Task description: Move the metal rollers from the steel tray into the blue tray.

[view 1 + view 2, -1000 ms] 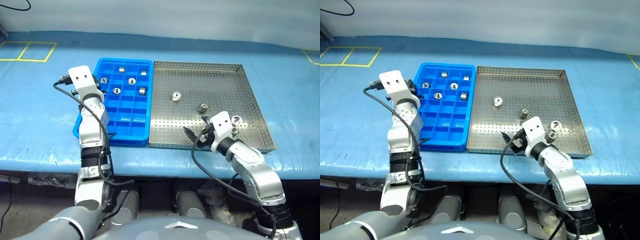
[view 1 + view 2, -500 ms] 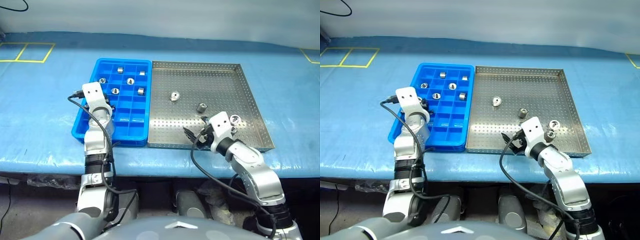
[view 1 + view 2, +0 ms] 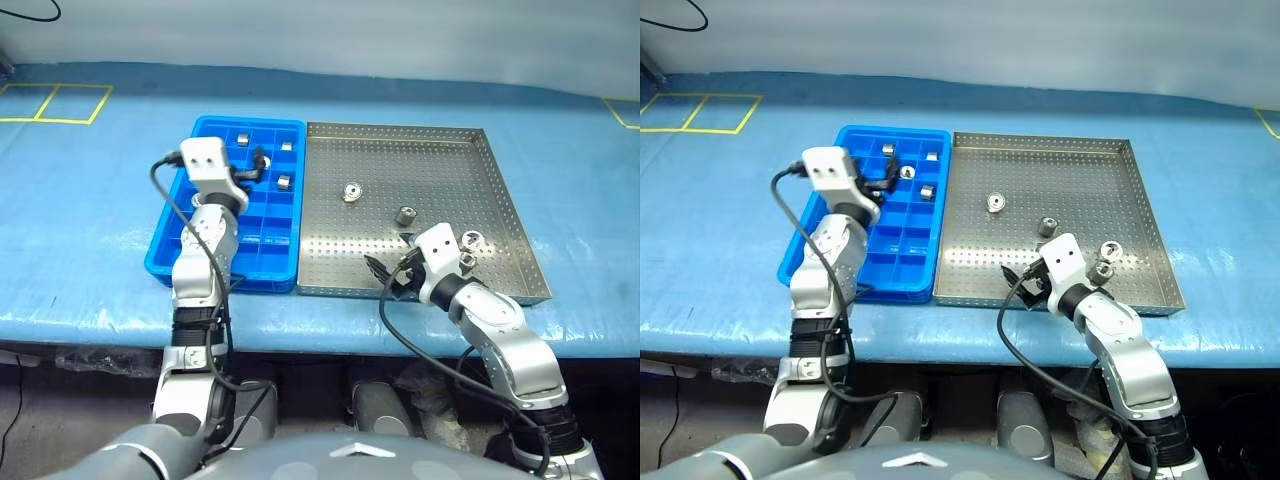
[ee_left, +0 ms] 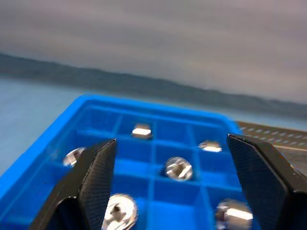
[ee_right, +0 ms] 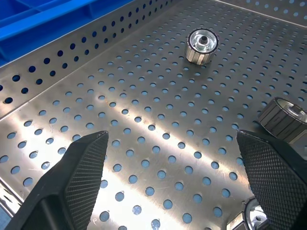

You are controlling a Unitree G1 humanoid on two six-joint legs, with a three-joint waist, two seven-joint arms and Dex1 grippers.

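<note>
The blue tray [image 3: 262, 246] lies left of the steel tray [image 3: 420, 160], their sides touching. Several metal rollers sit in the blue tray's far compartments, among them one [image 4: 178, 168] straight ahead of my left gripper [image 3: 254, 167], which hovers open and empty over those compartments. On the steel tray lie four more rollers: one [image 3: 350, 192] near the middle, one [image 3: 404, 215] to its right, two [image 3: 470, 240] by my right wrist. My right gripper [image 3: 385, 275] is open just above the steel tray's near edge, nothing between its fingers [image 5: 72, 187].
Both trays rest on a table with a blue cover [image 3: 90, 200]. Yellow tape lines [image 3: 55, 100] mark its far left corner. The table's front edge [image 3: 320, 335] runs just below the trays. Black cables loop along both forearms.
My left gripper has swung from the blue tray's left edge rightward and up over its far compartments. The right arm has stayed put.
</note>
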